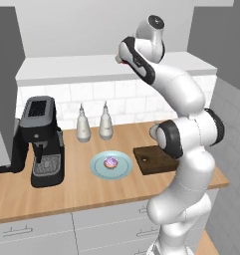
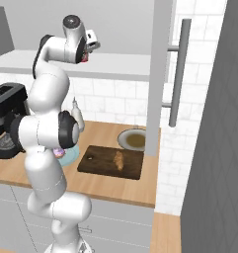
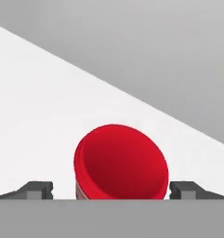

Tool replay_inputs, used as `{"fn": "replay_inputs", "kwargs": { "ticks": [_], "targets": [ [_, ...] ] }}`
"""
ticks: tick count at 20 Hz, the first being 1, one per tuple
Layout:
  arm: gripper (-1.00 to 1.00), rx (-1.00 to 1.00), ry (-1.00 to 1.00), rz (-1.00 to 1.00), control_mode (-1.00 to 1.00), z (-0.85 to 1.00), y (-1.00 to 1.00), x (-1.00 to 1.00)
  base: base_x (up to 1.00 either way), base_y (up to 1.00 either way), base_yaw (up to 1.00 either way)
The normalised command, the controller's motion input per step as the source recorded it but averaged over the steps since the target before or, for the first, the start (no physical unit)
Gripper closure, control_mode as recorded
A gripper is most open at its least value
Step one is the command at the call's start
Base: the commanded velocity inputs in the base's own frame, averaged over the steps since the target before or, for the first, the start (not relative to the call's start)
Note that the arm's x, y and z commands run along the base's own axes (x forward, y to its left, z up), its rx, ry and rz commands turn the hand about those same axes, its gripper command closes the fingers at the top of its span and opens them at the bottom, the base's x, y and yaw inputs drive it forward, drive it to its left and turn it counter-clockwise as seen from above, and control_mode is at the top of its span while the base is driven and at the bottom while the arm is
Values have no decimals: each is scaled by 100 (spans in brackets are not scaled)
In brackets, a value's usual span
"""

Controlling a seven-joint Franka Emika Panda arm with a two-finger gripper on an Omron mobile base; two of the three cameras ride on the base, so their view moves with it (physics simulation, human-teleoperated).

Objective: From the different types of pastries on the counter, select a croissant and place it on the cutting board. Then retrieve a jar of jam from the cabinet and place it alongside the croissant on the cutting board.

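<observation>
The pincer (image 3: 111, 190) is standing spread, a finger either side of the red-lidded jam jar (image 3: 121, 162), not yet gripping, above the cabinet's pale shelf (image 2: 123, 64). Below, the croissant (image 2: 119, 160) is lying on the cutting board (image 2: 101, 167), towards its right edge in the right base view, near the worktop's (image 2: 105, 191) end. The pastry half looks done; grasping, lowering and placing the jar are remaining.

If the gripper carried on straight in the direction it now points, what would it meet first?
Probably the jar of jam, whose red lid sits between the gripper's open fingertips; the pale shelf lies behind it. How far ahead the jar is remains unclear.
</observation>
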Motion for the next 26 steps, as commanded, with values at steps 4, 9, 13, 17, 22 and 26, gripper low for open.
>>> {"fn": "replay_inputs", "kwargs": {
  "ticks": [4, 9, 13, 17, 22, 26],
  "targets": [
    [-100, -1, 17, 6, -100, -63, 22, 28, 0, 0, 0],
    [100, -1, 13, 7, -100, -71, 26, 45, 0, 0, 0],
    [100, 4, 0, 0, -100, 0, -4, 0, 0, 0, 0],
    [100, 0, -11, 1, -100, 44, 0, -24, 0, 0, 0],
    [100, -8, -36, -1, -100, 49, 0, -82, 0, 0, 0],
    [100, -4, -34, -6, -100, 1, 0, -100, 0, 0, 0]
  ]
}}
